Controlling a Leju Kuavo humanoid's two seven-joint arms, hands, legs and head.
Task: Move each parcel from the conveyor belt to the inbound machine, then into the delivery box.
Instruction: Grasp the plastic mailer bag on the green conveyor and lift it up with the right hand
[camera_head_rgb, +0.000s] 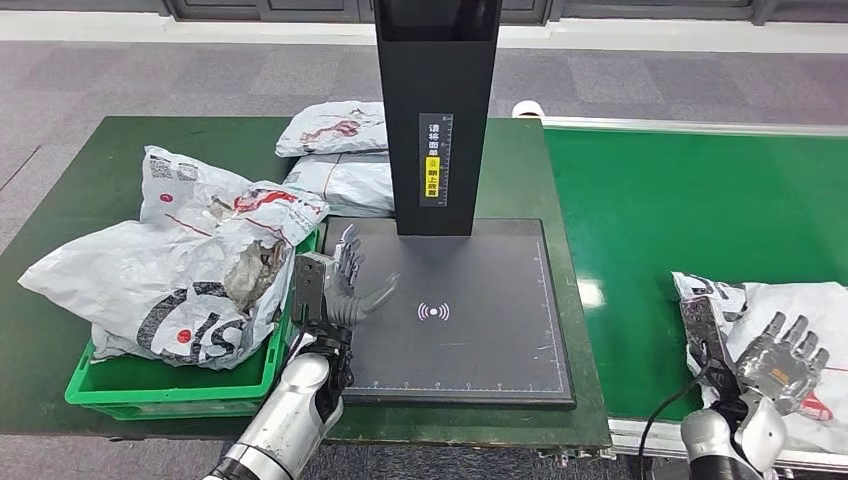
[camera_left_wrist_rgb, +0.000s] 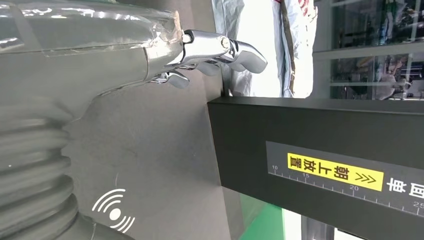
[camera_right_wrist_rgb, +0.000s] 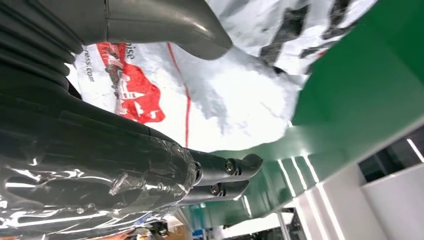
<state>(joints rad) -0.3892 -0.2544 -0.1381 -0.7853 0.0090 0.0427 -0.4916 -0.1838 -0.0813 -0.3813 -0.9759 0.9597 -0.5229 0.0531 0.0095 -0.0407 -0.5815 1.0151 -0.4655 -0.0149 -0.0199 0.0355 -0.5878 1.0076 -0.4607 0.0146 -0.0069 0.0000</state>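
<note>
Head view shows my right hand (camera_head_rgb: 783, 362) spread, empty, over the belt parcel (camera_head_rgb: 770, 330); slick plastic may slip my grasp.

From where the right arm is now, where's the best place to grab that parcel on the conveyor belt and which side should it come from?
Probably from above, onto the near end of the parcel. It is a soft, crumpled bag lying flat on the conveyor belt, so fingers can press down and bunch the loose film. The right robot hand already hovers open over that end.
</note>
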